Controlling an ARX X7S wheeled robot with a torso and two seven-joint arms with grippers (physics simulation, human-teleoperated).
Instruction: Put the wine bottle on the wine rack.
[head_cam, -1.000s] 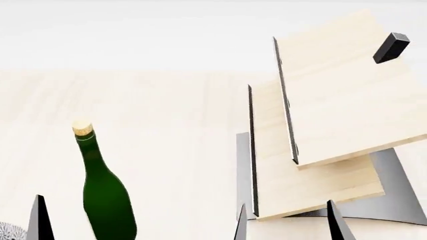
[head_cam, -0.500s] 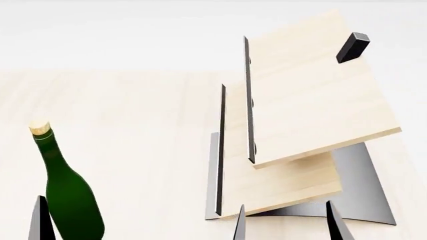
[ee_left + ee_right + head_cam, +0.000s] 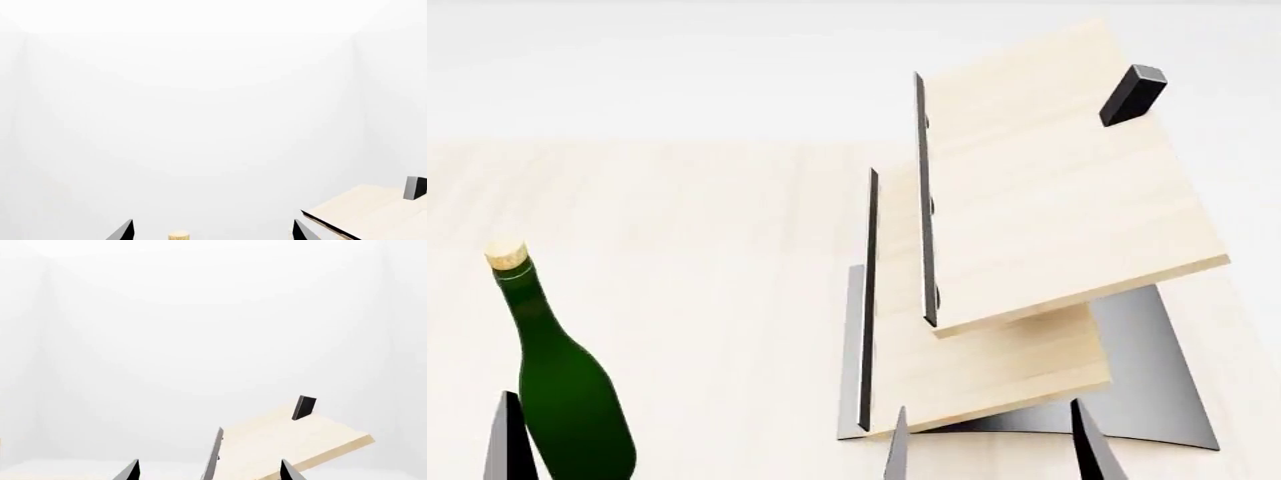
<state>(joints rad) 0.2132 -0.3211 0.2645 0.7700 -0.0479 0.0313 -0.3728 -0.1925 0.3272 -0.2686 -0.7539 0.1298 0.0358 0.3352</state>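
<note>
The dark green wine bottle [image 3: 567, 400] stands upright on the pale table at the lower left of the head view, tan cork [image 3: 507, 256] on top. One finger [image 3: 507, 440] of my left gripper shows just left of it. In the left wrist view my left gripper [image 3: 212, 234] is open, with the cork [image 3: 178, 235] between its fingertips. The wine rack [image 3: 1028, 250], slanted light-wood boards on a grey metal base, stands to the right. My right gripper [image 3: 994, 455] is open and empty in front of the rack, whose boards [image 3: 287, 440] show low in the right wrist view beyond that gripper [image 3: 209, 474].
A small black block [image 3: 1132, 95] sits on the rack's top board at its far corner; it also shows in the right wrist view [image 3: 304, 407]. The pale wood table [image 3: 694, 250] runs back to a white wall. The rack's corner [image 3: 373, 210] shows in the left wrist view.
A second ago the bottle and rack slid left in the head view, then held still. In the last half second the right gripper's fingertips shifted slightly left and up.
</note>
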